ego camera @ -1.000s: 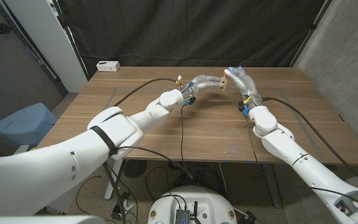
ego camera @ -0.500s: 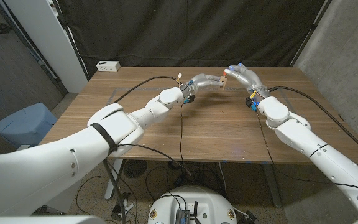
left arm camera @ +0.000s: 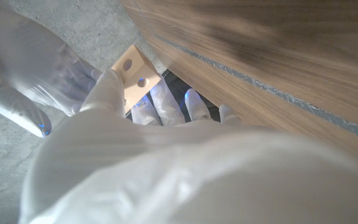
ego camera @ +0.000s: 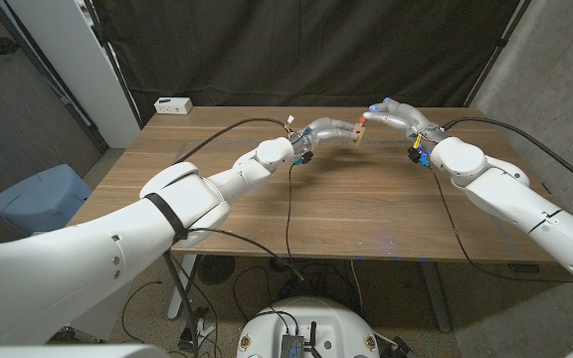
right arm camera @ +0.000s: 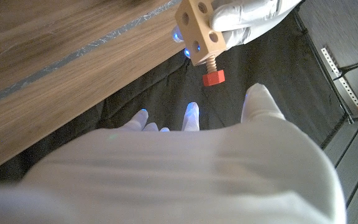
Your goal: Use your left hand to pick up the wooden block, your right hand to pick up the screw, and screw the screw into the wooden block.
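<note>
While the left hand (ego camera: 334, 130) grips the wooden block (right arm camera: 199, 27) above the table (ego camera: 267, 214), the red screw (right arm camera: 213, 73) sits in it, so the right hand's (ego camera: 394, 112) spread fingers hold nothing.

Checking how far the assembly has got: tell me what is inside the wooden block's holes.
In the right wrist view, a screw with a red head sits in one hole of the wooden block, threads partly exposed. Other holes look empty. The left hand covers the block's far side.
</note>
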